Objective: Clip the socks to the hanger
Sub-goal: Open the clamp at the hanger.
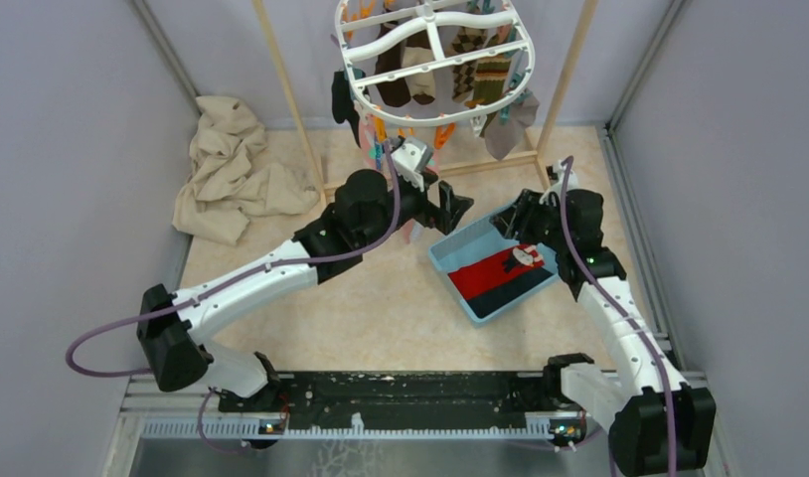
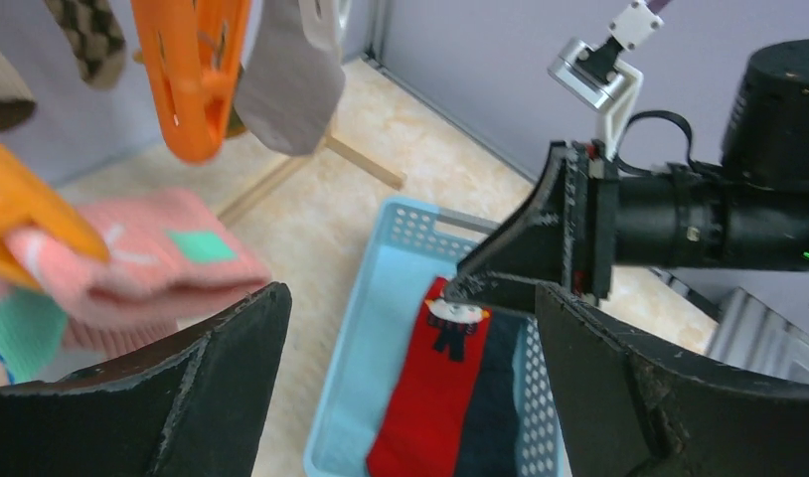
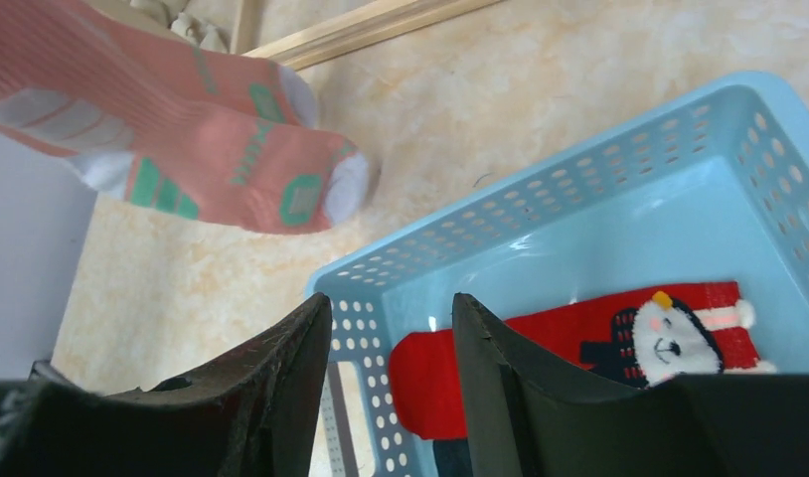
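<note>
The red sock (image 1: 490, 270) and the navy sock (image 1: 517, 289) lie flat side by side in a light blue basket (image 1: 450, 260). The red one has a white figure sewn near its cuff. The white oval hanger (image 1: 430, 50) with orange and teal pegs hangs at the back centre. My left gripper (image 1: 460, 211) is open and empty, in the air left of the basket, below the hanger. In the left wrist view it (image 2: 410, 298) looks down on the red sock (image 2: 440, 397) and the navy sock (image 2: 495, 407). My right gripper (image 1: 513, 216) is open and empty over the basket's far end; its jaws (image 3: 391, 348) are in the air well above the basket.
A wooden pole rack (image 1: 291, 109) carries the hanger. Pink-teal socks (image 3: 182, 129), brown argyle socks (image 1: 480, 65) and a grey sock (image 1: 510, 124) hang from the pegs. An orange peg (image 2: 192, 70) hangs close to the left gripper. A crumpled beige cloth (image 1: 232, 164) lies at the back left. Grey walls stand on both sides.
</note>
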Motion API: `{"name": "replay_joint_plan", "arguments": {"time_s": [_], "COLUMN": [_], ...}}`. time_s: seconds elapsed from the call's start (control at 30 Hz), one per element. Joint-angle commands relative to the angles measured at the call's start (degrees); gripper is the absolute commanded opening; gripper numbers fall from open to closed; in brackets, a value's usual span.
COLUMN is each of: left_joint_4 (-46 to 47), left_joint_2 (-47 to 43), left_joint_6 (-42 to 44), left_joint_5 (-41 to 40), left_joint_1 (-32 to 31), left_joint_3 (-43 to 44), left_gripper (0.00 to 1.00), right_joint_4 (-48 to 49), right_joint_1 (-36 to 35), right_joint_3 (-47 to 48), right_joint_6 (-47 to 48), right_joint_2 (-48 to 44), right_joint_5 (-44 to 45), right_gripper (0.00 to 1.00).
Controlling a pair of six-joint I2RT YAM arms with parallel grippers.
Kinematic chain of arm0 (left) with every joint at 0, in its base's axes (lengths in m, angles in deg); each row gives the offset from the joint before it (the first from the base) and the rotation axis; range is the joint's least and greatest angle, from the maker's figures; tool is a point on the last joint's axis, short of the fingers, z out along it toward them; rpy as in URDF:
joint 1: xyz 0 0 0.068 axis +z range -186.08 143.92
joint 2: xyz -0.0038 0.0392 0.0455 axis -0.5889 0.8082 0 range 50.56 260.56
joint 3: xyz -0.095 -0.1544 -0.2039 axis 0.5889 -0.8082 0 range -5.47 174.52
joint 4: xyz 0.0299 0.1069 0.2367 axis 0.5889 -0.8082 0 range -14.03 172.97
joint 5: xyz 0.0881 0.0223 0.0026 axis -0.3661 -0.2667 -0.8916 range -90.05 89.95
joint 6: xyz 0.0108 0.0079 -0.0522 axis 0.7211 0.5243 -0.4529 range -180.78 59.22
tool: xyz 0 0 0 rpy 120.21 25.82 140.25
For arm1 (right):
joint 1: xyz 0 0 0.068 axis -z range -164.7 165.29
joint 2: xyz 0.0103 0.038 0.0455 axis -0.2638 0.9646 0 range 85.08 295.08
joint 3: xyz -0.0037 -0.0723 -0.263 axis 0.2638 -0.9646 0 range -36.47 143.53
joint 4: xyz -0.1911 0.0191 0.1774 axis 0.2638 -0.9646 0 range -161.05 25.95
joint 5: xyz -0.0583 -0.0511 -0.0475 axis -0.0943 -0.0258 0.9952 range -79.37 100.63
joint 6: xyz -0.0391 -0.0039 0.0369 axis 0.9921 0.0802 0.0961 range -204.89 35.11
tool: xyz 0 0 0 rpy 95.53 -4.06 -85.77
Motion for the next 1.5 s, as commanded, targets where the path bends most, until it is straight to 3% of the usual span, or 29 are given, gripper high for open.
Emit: {"name": "replay_joint_plan", "arguments": {"time_s": [0.0,0.17,0.3,0.5,1.13,1.47], "left_joint_4": [2.0,3.2,5.1,6.8,6.5,6.0], "left_joint_2": [3.3,5.7,5.1,2.7,-0.2,-0.3], "left_joint_6": [7.7,14.8,16.9,17.0,15.6,13.2], "left_joint_5": [-4.8,-13.6,-15.1,-15.9,-9.1,-6.3], "left_joint_1": [-0.1,0.0,0.7,2.7,3.2,3.2], "left_joint_3": [5.2,6.3,4.4,0.9,-1.5,-2.1], "left_gripper": [0.99,0.99,0.99,0.99,0.99,0.99], "right_joint_4": [4.2,6.8,10.0,17.4,22.8,21.4], "right_joint_1": [-0.4,-0.5,-0.4,-0.4,-11.1,-15.5], "right_joint_3": [3.1,6.6,11.4,17.9,26.5,29.5], "right_joint_6": [0.6,1.0,1.8,-2.0,-0.7,5.9], "right_joint_2": [-0.9,-2.7,-1.6,5.0,14.2,18.4], "right_joint_5": [-5.1,-4.1,-4.2,-10.9,-8.9,0.4], "right_gripper": [0.49,0.48,0.48,0.49,0.49,0.49]}}
